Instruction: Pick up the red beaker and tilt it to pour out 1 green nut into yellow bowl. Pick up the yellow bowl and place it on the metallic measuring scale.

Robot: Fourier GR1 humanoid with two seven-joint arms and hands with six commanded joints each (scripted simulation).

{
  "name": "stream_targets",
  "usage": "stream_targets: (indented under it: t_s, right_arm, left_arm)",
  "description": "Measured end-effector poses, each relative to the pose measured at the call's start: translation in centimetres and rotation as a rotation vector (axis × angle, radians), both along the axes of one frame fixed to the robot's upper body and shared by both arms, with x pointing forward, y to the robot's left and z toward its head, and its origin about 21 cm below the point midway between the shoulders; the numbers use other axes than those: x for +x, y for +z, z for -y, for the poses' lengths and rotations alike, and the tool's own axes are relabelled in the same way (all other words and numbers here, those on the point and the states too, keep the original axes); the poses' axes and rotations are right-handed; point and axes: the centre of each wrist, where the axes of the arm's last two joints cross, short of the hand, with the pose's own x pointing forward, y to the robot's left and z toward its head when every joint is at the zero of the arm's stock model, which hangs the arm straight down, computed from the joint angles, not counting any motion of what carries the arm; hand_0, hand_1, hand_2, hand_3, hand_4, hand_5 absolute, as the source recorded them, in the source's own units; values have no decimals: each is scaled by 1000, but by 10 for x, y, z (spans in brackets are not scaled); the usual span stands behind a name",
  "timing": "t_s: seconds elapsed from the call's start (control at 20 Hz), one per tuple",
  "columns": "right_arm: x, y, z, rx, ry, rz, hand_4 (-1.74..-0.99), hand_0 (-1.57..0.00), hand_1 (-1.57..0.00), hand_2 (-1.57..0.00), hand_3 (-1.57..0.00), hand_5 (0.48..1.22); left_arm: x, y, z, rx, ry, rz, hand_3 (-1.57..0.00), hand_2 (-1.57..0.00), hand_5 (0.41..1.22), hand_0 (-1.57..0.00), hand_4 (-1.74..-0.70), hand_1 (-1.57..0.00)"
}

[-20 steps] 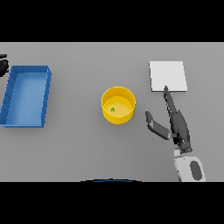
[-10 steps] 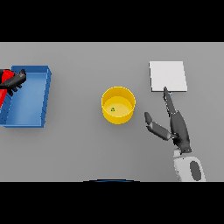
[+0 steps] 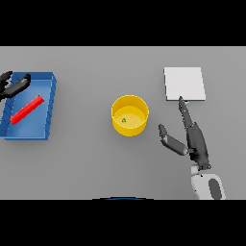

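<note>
The yellow bowl (image 3: 129, 115) stands at the table's middle with one green nut (image 3: 124, 120) inside it. A red beaker (image 3: 27, 109) lies on its side in the blue tray (image 3: 49, 113) at the left. My left hand (image 3: 13, 86) hovers over the tray's far left corner, fingers relaxed and apart from the beaker. My right hand (image 3: 194, 139) is open to the right of the bowl, fingers straight toward the metallic scale (image 3: 184, 83), thumb spread toward the bowl without touching it.
The blue tray sits near the table's left edge. The flat square scale lies at the back right, just beyond my right fingertips.
The red beaker has left my left hand and now lies in the blue tray. The left hand has come further into view over the tray. The right hand has stayed in place.
</note>
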Motion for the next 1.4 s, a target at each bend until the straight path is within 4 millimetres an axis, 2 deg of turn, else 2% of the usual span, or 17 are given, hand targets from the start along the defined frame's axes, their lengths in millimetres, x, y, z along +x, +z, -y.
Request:
stream_targets:
  t_s: [0.1, 0.2, 0.25, 0.35, 0.4, 0.55, 0.7, 0.85, 1.15, 1.4]
  right_arm:
    - [-1, 0, -1, -7, -8, -9, -1175, 1, 1, 1, 1, 672]
    - [1, 7, -3, -74, -9, 0, -1146, 1, 1, 1, 1, 691]
    - [1, 8, -6, -89, 20, 1, -1132, 1, 1, 1, 1, 703]
    - [8, 14, -2, -160, 107, 18, -1153, 1, 1, 1, 1, 728]
    - [12, 19, 3, -228, 162, 33, -1172, 1, 1, 1, 1, 728]
    - [28, 36, -3, -503, 278, 32, -1216, 1, 1, 1, 1, 704]
    - [47, 49, -17, -776, 424, 99, -1233, 1, 1, 1, 1, 703]
    - [61, 63, -34, -964, 553, 173, -1223, 1, 1, 1, 1, 705]
    - [84, 62, -57, -1192, 752, 171, -1219, 1, 1, 1, 1, 705]
    - [99, 53, -75, -1339, 823, 122, -1231, 1, 1, 1, 1, 703]
  left_arm:
    - [-1, 2, -2, 11, 12, 31, -48, -57, 658, -68, -708, -60]
    - [2, 6, 0, 5, 7, 90, -30, -36, 674, -43, -711, -38]
    - [-1, 4, -2, -4, 3, 114, -24, -29, 679, -34, -710, -30]
    - [-1, 6, 1, -11, 1, 124, -15, -18, 689, -22, -710, -19]
    - [-3, 4, 1, -6, 3, 118, -12, -14, 683, -17, -713, -15]
    - [-1, 8, 2, -25, -10, 143, -6, -7, 667, -8, -720, -7]
    - [-6, 1, 5, -39, -15, 131, -2, -3, 667, -4, -716, -3]
    - [-3, 4, 8, -34, -20, 125, -1, -1, 676, -1, -712, -1]
    - [-3, 2, 4, -62, -21, 123, 1, 0, 688, 0, -722, 0]
    - [-4, 1, 1, -73, -18, 128, 1, 1, 688, 1, -724, 1]
